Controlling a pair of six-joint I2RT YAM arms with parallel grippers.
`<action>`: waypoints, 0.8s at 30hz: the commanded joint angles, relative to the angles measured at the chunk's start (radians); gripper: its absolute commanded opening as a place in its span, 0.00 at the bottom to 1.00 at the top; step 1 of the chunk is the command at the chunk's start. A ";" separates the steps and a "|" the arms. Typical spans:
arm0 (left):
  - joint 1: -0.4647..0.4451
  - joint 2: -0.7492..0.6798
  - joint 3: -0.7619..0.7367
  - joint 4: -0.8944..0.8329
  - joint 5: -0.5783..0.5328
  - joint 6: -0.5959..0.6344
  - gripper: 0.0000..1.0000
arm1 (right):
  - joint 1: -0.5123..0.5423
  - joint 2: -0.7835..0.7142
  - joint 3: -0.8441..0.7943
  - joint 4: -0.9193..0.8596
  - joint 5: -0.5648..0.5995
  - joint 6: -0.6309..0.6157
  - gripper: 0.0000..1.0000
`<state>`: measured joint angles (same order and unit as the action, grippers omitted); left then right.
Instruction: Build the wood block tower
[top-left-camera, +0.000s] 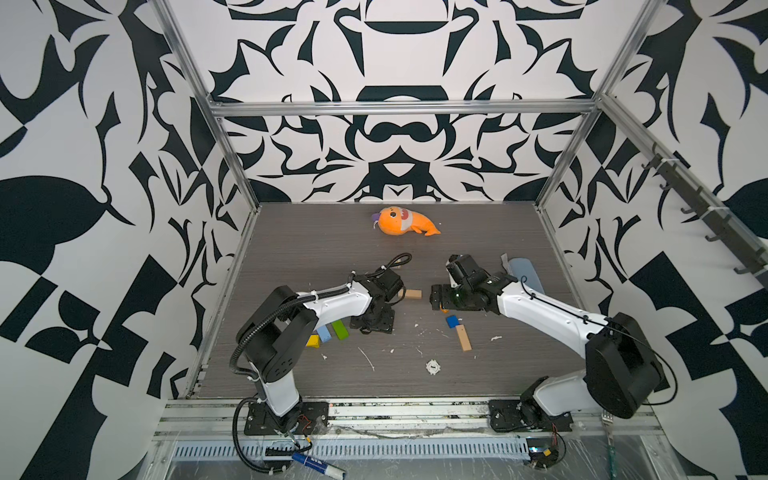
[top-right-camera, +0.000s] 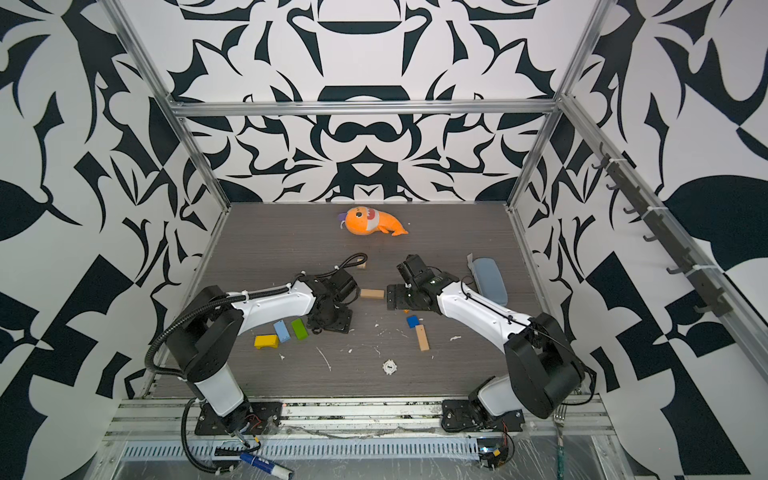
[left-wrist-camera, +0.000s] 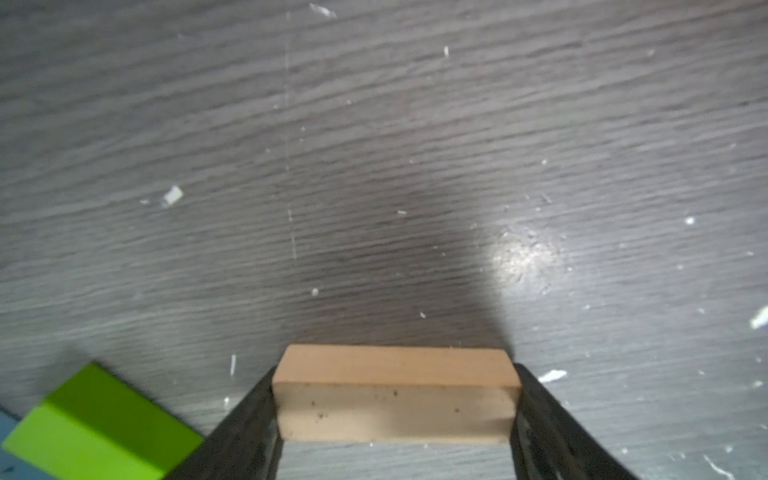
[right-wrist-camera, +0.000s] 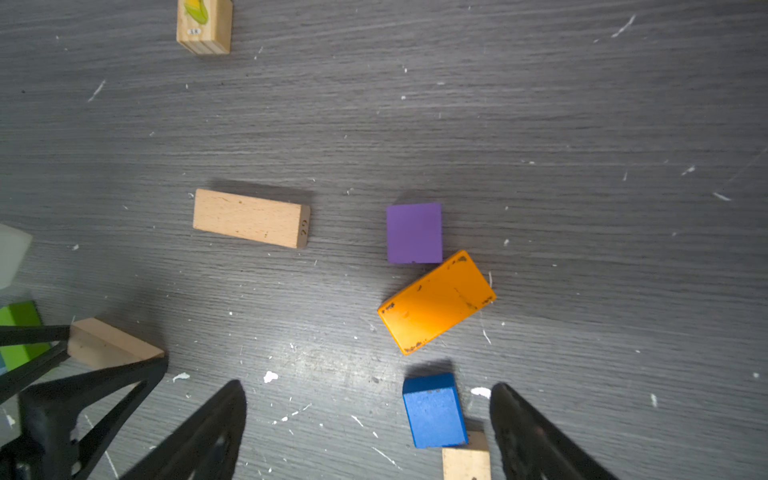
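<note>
Currently | left gripper (left-wrist-camera: 395, 374) is clamping tan bar (right-wrist-camera: 112, 344) by its ends, mid-table near green brick (left-wrist-camera: 99, 424) | right gripper (right-wrist-camera: 368, 388) is hanging open above blue cube (right-wrist-camera: 434, 409) | bar is looking light, stiff, smooth; squeezing flat faces squarely is seeming safest

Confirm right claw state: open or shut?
Open. Right claw: fingers wide apart in the right wrist view; blue cube lies between them, touching neither.

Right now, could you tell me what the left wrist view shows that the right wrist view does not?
Left wrist only: the tan bar seen whole, bridging the left gripper. Right wrist only: purple cube, orange brick, blue block, numbered tan block and open right gripper. Both: that bar, partly hidden in the second, and the green brick.
</note>
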<state>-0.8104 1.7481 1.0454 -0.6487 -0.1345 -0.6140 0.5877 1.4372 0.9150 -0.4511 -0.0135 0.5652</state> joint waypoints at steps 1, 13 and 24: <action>-0.012 0.026 0.030 -0.029 0.014 -0.057 0.70 | -0.002 -0.011 0.042 -0.003 -0.008 0.008 0.95; -0.021 0.137 0.263 -0.147 -0.001 -0.149 0.64 | -0.003 -0.134 -0.006 -0.020 0.058 0.068 0.95; -0.044 0.258 0.446 -0.214 -0.007 -0.190 0.64 | -0.009 -0.315 -0.111 0.029 0.019 -0.016 0.97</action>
<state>-0.8433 1.9778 1.4528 -0.7990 -0.1345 -0.7708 0.5831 1.1706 0.8211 -0.4496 0.0223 0.5930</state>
